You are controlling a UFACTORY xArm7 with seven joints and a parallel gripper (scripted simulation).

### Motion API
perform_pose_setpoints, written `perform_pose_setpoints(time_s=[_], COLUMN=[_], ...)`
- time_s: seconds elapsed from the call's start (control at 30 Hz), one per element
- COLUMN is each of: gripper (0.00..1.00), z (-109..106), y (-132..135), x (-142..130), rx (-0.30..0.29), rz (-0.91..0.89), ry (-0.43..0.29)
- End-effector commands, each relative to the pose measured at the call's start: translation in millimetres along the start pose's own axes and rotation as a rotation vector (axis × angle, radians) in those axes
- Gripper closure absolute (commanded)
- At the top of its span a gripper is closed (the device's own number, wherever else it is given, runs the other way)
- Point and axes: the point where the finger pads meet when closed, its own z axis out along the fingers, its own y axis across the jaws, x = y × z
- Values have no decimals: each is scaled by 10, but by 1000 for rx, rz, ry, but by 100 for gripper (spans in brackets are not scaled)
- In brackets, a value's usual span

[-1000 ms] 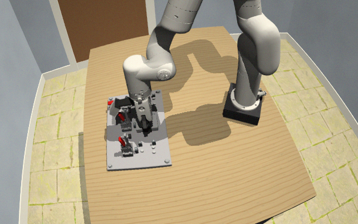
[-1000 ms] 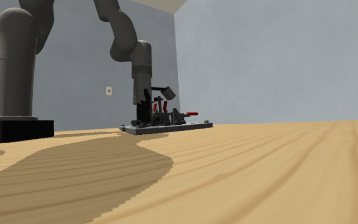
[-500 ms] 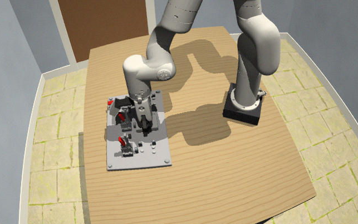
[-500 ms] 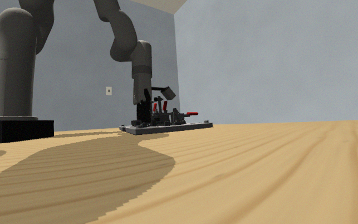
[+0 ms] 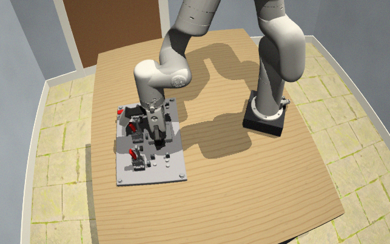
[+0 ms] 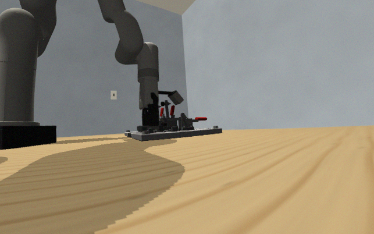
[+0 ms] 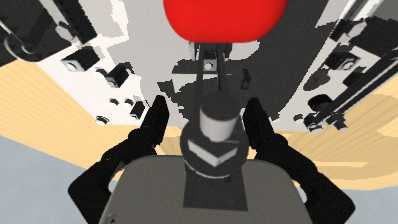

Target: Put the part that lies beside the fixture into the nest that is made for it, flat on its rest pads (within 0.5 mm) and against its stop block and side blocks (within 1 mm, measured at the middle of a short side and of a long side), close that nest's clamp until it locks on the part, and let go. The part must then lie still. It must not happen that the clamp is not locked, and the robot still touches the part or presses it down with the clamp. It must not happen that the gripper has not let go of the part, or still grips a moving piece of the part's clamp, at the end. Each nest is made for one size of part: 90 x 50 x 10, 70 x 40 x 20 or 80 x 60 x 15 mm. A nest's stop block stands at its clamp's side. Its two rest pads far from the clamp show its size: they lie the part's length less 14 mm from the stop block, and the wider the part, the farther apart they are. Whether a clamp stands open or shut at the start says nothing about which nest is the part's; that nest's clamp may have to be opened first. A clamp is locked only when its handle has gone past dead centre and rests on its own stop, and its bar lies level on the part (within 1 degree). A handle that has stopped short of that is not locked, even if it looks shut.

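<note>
Top view: the claw (image 5: 159, 144) (image 6: 150, 123) (image 7: 205, 106) is standing spread; the grey block (image 5: 168, 132) (image 6: 143, 128), apparently the part, is lying at the middle nest, seating unclear. Careless withdrawal could be snagging the spindle (image 7: 218, 124) or nudging the part off its stops.

Red is shown on the handles (image 5: 132, 127) (image 6: 172, 110) (image 7: 225, 17), pale grey on the plate (image 5: 160, 174) (image 6: 180, 134) (image 7: 90, 95); the table (image 5: 236, 188) (image 6: 270, 174) (image 7: 30, 110) is marked with tan grain.

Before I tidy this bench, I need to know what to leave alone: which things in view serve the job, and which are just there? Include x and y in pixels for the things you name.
For the job:
- fixture plate (image 5: 151, 178) (image 6: 182, 134)
- red-handled clamps
- pincer (image 5: 159, 142) (image 7: 205, 106)

Just there:
- wall plate (image 6: 113, 95)
- brown door (image 5: 114, 30)

Nothing loose lies about that I can make out.
</note>
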Motion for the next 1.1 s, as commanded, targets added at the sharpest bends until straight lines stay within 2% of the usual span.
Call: perform_pose_setpoints(time_s=[0.0, 0.7, 1.07], gripper=[0, 0, 0], z=[-11, -22, -236], y=[-2, -2, -2], x=[15, 15, 14], rx=[0, 0, 0], rz=[0, 0, 0], ry=[4, 4, 4])
